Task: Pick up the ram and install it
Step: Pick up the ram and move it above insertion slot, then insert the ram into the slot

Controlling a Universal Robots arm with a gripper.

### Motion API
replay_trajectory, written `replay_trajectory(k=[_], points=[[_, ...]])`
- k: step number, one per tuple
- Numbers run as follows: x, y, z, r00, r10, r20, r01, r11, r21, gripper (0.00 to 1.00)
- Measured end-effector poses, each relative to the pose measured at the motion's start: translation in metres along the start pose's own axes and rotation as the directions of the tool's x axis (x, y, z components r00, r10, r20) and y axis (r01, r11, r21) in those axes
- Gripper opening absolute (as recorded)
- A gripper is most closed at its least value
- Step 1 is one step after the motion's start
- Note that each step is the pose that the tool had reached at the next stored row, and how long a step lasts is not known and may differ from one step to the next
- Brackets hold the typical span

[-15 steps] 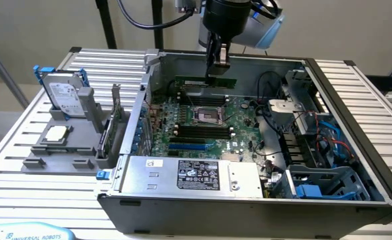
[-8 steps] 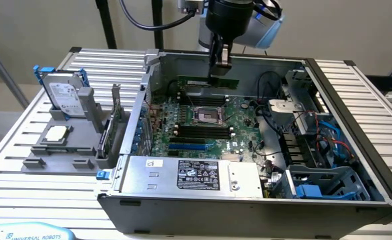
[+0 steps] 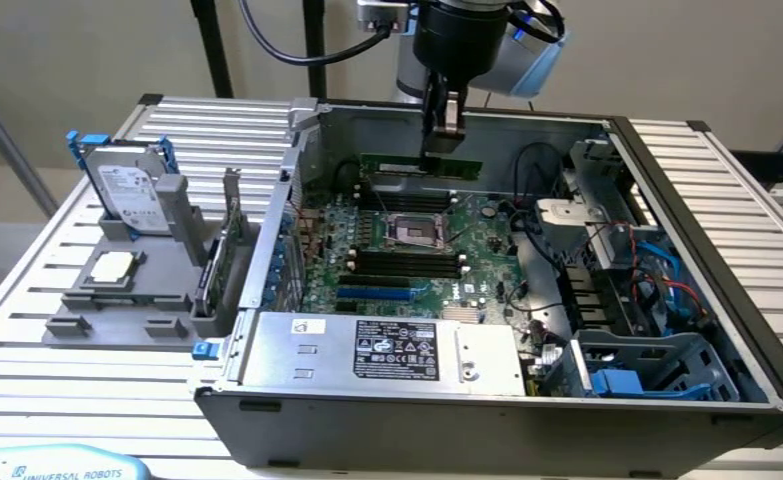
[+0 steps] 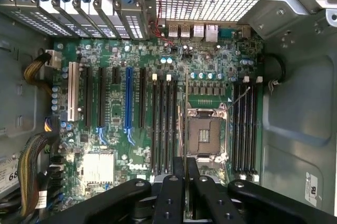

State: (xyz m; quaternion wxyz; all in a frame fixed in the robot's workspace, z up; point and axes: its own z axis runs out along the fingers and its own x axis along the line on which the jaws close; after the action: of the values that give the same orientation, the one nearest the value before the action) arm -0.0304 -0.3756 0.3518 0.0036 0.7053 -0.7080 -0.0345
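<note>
Nearest us stands the open computer case (image 3: 498,420) on the slatted surface (image 3: 711,180), its motherboard (image 3: 487,232) exposed. We see the gripper (image 3: 443,148) over it, fingers (image 4: 171,197) closed narrowly on the ram (image 3: 394,163), which hangs level at twelve o'clock from the empty processor socket (image 3: 415,232) in the exterior view. We judge the stick light, stiff and fragile; hold it mid-length by its flat faces, away from the contacts.

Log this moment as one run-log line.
gripper: shut on ram | ram: above motherboard in open case | seated: no
</note>
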Motion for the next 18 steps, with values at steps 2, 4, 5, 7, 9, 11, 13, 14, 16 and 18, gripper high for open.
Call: replay_trajectory(k=[2, 4, 5, 7, 9, 11, 13, 14, 16, 18], points=[[0.0000, 0.0000, 0.0000, 1.0000, 0.000, 0.0000, 0.000, 1.0000, 0.0000, 0.13], [0.0000, 0.0000, 0.0000, 1.0000, 0.000, 0.0000, 0.000, 1.0000, 0.0000, 0.13], [0.0000, 0.0000, 0.0000, 1.0000, 0.000, 0.0000, 0.000, 1.0000, -0.0001, 0.13], [0.0000, 0.0000, 0.0000, 1.0000, 0.000, 0.0000, 0.000, 1.0000, 0.0000, 0.13], [0.0000, 0.0000, 0.0000, 1.0000, 0.000, 0.0000, 0.000, 1.0000, 0.0000, 0.13], [0.0000, 0.0000, 0.0000, 1.0000, 0.000, 0.0000, 0.000, 1.0000, 0.0000, 0.13], [0.0000, 0.0000, 0.0000, 1.0000, 0.000, 0.0000, 0.000, 1.0000, 0.0000, 0.13], [0.0000, 0.0000, 0.0000, 1.0000, 0.000, 0.0000, 0.000, 1.0000, 0.0000, 0.13], [0.0000, -0.0001, 0.0014, 1.0000, 0.000, 0.0002, 0.000, 1.0000, 0.0010, 0.13], [0.0006, -0.0003, 0.0047, 1.0000, 0.000, 0.0001, 0.000, 1.0000, 0.0011, 0.13]])
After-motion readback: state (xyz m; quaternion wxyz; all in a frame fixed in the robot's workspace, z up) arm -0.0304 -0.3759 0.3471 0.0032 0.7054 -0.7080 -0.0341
